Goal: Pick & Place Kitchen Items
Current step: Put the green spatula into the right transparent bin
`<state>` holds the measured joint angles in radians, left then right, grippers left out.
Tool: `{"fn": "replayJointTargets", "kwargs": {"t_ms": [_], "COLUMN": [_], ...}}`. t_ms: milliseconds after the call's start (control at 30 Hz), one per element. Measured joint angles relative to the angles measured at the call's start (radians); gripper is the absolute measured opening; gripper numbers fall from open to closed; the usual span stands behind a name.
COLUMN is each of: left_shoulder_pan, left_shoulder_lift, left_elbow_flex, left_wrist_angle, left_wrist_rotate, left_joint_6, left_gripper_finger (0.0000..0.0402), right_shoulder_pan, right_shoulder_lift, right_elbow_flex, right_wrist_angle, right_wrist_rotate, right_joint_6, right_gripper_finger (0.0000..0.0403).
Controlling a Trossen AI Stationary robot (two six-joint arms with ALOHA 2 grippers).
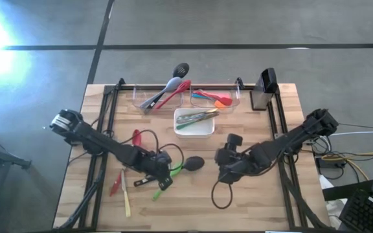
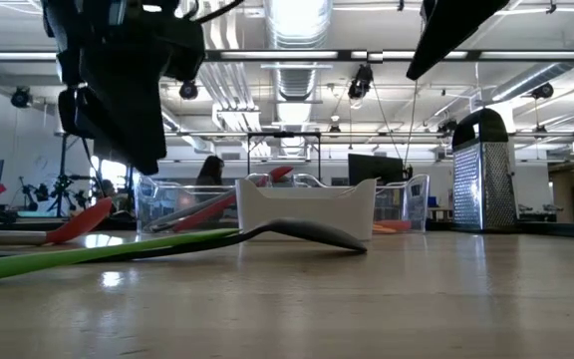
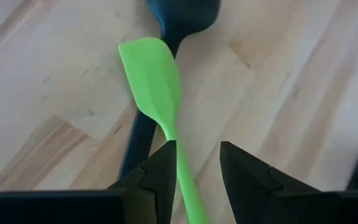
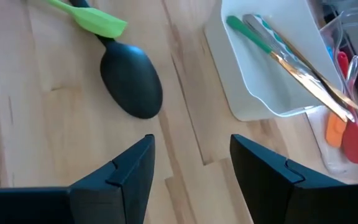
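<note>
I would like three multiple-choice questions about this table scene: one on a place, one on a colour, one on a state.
1. Where does the green spatula lie?
A. in the white dish
B. on the table, across the black spoon
C. in a clear bin

2. What colour is the handle in the white dish?
A. green
B. yellow
C. pink

3. How is the right claw?
A. shut on the spoon
B. open, holding nothing
C. shut, empty

Answers: B, its blade overlaps the spoon's neck; A, green handle by the rim; B, its fingers stand apart over bare wood.
</note>
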<state>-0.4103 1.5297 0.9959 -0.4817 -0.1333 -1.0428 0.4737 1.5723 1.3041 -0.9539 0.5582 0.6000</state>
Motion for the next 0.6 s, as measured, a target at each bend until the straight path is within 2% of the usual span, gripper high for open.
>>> {"fn": "replayJointTargets", "kwargs": {"t_ms": [300, 600], "left_shoulder_pan": [-0.019, -0.022], "left_shoulder_lift": [0.094, 0.164], "left_elbow_flex": [-0.003, -0.001], "left_wrist_angle": [-0.004, 0.040], "left_wrist_rotate": [0.006, 0.009], "left_joint_6": [-0.085, -0.103], "left_gripper_finger": [0.0126, 0.0126], "right_shoulder_pan": [0.013, 0.013], "right_shoulder_lift": [0.000, 0.000], "right_elbow_flex": [0.000, 0.000], "right_wrist_angle": [0.004, 0.016], "right_wrist_rotate": [0.022, 0.022], "right_joint_6": [0.003, 0.003], "right_gripper_finger": [0.0203, 0.0203]}}
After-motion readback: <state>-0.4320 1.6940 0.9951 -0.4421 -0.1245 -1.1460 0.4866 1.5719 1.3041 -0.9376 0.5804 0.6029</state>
